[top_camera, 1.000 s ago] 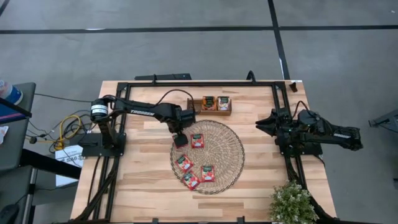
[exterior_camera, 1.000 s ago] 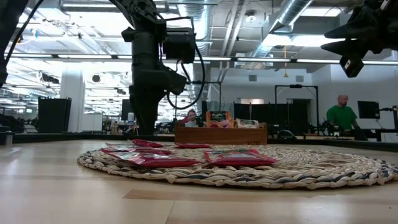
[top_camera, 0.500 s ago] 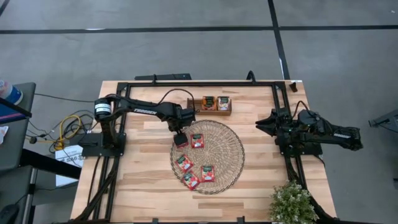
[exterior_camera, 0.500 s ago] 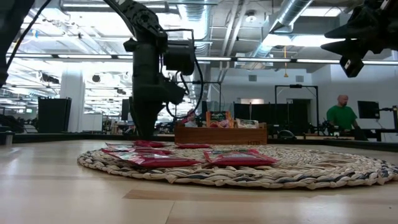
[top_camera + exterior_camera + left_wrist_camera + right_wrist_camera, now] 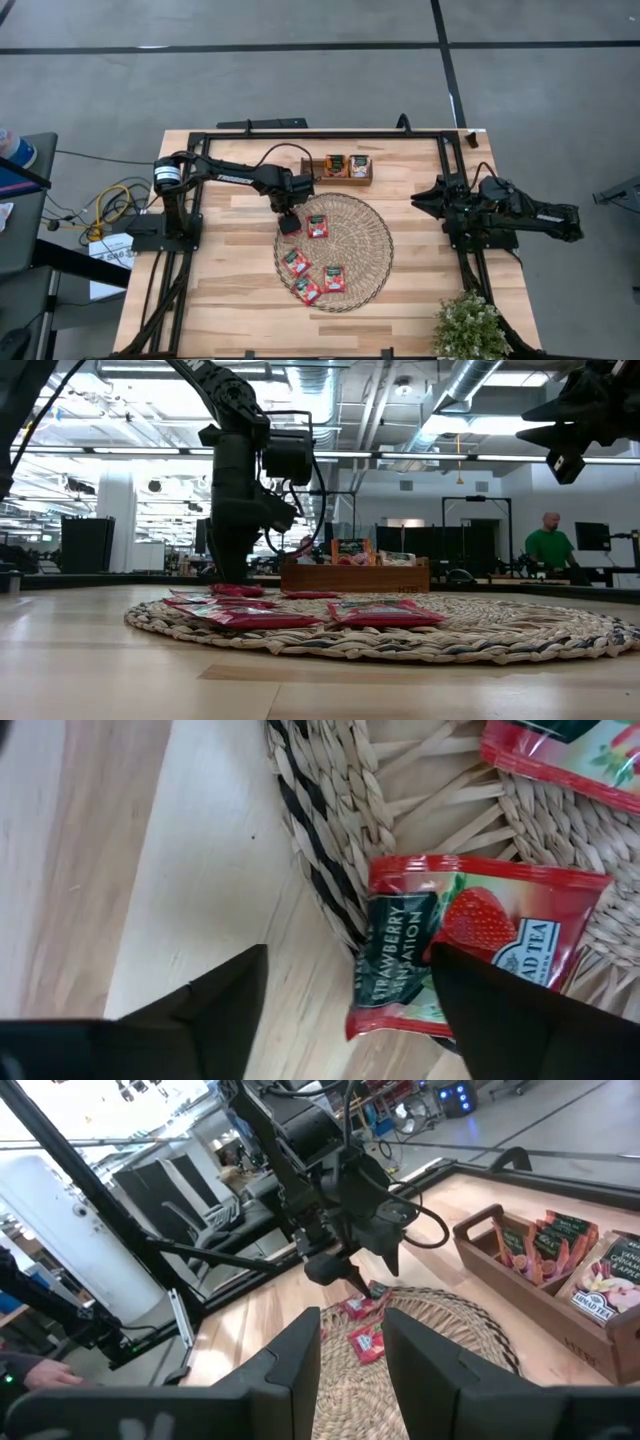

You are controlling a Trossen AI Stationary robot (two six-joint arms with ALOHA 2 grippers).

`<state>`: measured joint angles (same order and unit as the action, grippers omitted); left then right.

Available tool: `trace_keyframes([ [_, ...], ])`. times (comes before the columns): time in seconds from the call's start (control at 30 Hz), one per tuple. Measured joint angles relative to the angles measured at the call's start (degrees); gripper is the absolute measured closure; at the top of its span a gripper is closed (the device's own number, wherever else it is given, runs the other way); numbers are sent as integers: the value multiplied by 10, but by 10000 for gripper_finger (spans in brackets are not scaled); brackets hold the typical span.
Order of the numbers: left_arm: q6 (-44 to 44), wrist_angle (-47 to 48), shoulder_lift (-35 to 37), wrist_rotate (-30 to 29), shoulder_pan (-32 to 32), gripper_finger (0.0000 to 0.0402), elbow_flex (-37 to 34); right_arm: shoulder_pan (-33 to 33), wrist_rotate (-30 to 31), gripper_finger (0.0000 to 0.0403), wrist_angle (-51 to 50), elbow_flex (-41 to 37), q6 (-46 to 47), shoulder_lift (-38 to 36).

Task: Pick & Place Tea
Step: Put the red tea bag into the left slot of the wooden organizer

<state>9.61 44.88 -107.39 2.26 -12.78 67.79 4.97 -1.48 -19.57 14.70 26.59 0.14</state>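
Red strawberry tea sachet (image 5: pixel 470 950): lower edge hidden behind dark left gripper fingers (image 5: pixel 520 1020); high view hides it.

Your left arm reaches from its base at the table's left edge out toward the middle, elbow bent, wrist turned straight down. The left gripper (image 5: pixel 290 226) sits low, just above the surface near the table's centre, a little toward the far edge; in the low view it shows at (image 5: pixel 232 582), and its two dark fingers (image 5: pixel 215 1005) stand spread wide apart, nothing clamped between them. Your right arm is folded up on itself at the table's right edge, held high off the surface. The right gripper (image 5: pixel 425 201) points toward the table's middle, its fingers (image 5: pixel 295 1360) parted with a gap between them, holding nothing.
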Motion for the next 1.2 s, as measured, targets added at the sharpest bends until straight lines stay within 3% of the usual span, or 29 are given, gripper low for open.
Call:
trace_keyframes([
  [0.27, 0, 1, 0, 0, 0, 211, 0, 0, 0, 300, 0, 0, 0, 0],
  [0.8, 3, 22, 0, -21, 0, 282, 0, 0, 0, 300, 0, 0, 0, 0],
  [1.2, 2, 24, 0, -25, 0, 362, 0, 0, 1, 300, 0, 0, 0, 0],
])
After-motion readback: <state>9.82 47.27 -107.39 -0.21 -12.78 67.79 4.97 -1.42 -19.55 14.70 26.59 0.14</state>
